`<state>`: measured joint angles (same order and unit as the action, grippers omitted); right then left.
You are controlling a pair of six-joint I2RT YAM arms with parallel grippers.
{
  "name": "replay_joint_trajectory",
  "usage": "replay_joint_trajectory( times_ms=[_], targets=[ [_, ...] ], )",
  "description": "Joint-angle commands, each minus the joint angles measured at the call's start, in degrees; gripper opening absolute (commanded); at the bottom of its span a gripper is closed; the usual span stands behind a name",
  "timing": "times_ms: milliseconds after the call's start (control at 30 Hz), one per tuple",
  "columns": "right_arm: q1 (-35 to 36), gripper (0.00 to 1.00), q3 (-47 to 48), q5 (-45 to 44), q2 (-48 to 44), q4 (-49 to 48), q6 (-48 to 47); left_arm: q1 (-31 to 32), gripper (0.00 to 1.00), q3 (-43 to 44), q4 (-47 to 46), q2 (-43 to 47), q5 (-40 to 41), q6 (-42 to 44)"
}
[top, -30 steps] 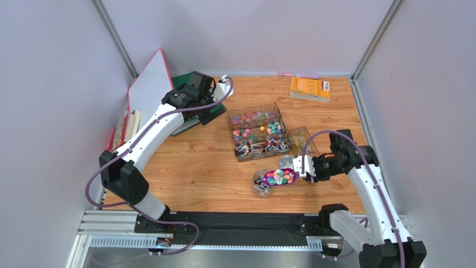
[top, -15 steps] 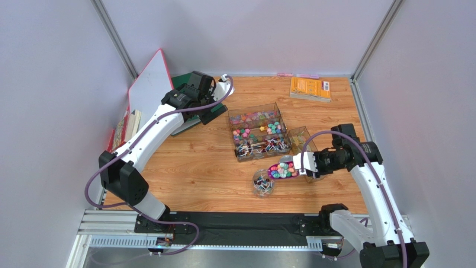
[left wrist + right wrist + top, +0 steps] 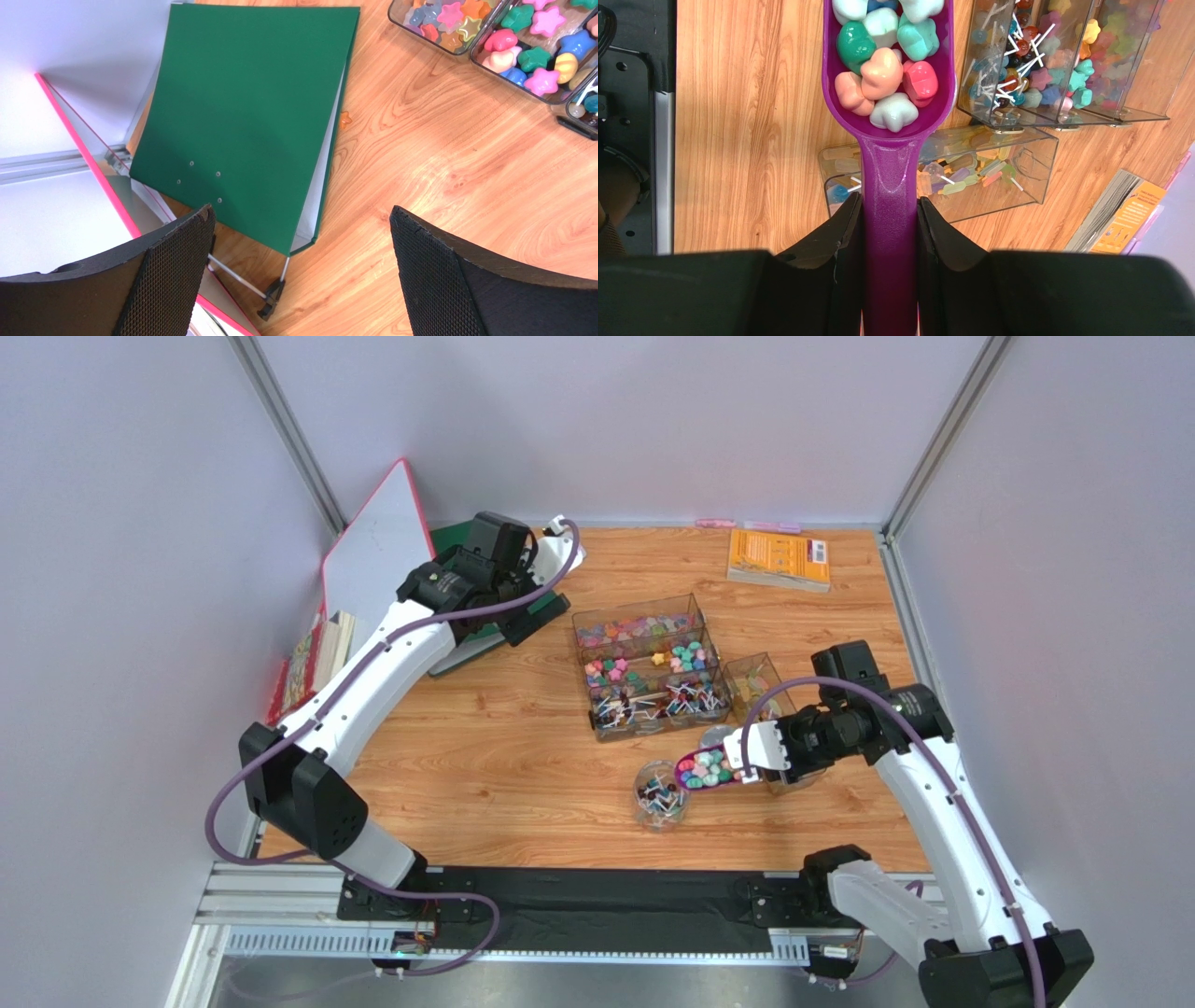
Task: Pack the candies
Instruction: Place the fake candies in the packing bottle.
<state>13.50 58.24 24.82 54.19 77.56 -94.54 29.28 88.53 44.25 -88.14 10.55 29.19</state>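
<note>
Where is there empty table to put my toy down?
The biggest bare wood lies between the left arm, the divided candy tray and the black strip. A smaller patch lies far back, between the green folder and the orange book. It is crowded around the purple scoop, the round jar and the small clear box.
</note>
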Motion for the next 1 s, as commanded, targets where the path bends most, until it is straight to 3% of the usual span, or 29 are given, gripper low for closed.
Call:
replay_joint_trajectory(
  times_ms=[0, 333, 967],
  targets=[
    [2.5, 0.00, 2.8, -4.1, 0.2, 8.8, 2.0, 0.3, 1.00, 1.7, -1.1, 3.0, -0.6, -1.9],
    [10.1, 0.00, 3.7, -9.6, 1.5, 7.3, 8.3, 0.3, 1.00, 0.3, -1.4, 3.4, -0.6, -3.4],
    [14.4, 0.00, 7.1, -17.2, 4.2, 7.5, 10.7, 0.3, 1.00, 3.0, -1.6, 4.1, 0.0, -4.2]
  ],
)
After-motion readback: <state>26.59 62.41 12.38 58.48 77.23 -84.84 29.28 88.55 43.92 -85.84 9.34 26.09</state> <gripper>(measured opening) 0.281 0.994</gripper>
